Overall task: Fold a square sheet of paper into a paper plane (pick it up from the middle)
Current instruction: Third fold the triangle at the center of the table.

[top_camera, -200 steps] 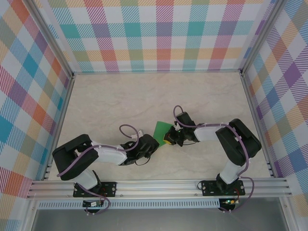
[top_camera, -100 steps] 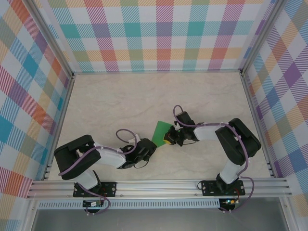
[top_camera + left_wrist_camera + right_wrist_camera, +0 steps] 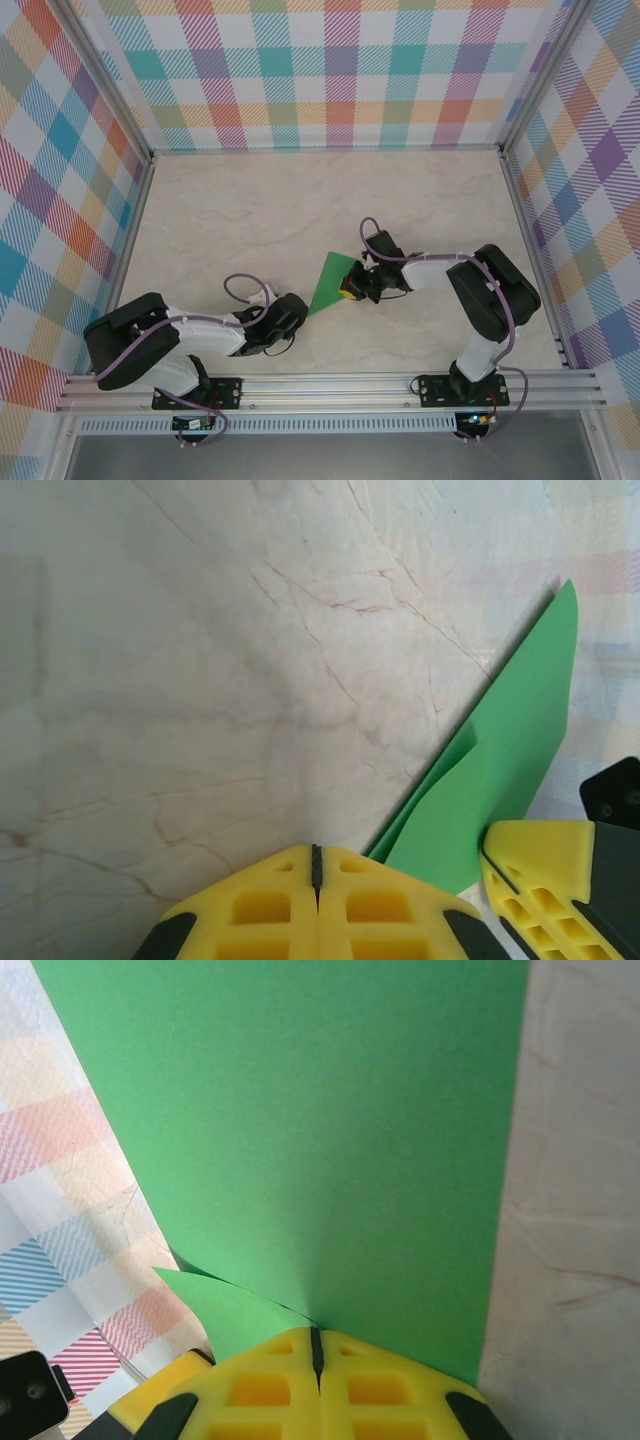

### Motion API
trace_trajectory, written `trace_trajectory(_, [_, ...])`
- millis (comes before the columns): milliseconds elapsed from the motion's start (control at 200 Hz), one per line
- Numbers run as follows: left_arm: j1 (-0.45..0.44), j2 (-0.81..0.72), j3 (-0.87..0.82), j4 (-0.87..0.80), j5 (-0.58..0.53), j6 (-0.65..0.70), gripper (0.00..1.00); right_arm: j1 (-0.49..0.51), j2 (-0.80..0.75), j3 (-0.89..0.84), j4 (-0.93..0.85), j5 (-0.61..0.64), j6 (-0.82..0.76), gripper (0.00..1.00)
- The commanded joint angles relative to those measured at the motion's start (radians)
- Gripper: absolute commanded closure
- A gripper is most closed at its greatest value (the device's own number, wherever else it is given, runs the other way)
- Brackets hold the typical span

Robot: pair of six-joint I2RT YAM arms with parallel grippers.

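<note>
Pinching the folded green sheet of paper [image 3: 330, 284] at its edge, the right hand [image 3: 350, 288] was clamped shut on it, the sheet lying on the desk [image 3: 250, 210] left of that hand. Left hand [image 3: 296, 312] sat closed, at the sheet's narrow tip, further left.

Ahead of the right gripper [image 3: 315, 1338], the green paper [image 3: 300, 1120] ran off the wrist view's top edge. Its near end lay hidden behind the closed fingers [image 3: 380, 1390], so whether they pinched it or merely pressed it could not be told.
</note>
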Motion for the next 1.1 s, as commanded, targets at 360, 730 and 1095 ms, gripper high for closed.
trace_trajectory(360, [0.078,-0.013,0.266,-0.260,0.219,0.454,1.00,-0.004,0.038,0.006,-0.191,0.106,-0.189,1.00])
trace_trajectory(730, [0.105,0.131,0.299,-0.292,0.272,0.444,1.00,-0.005,-0.032,0.082,-0.157,-0.002,-0.380,1.00])
trace_trajectory(1095, [0.107,0.195,0.305,-0.319,0.296,0.423,1.00,0.051,-0.048,0.048,-0.061,-0.077,-0.361,1.00])
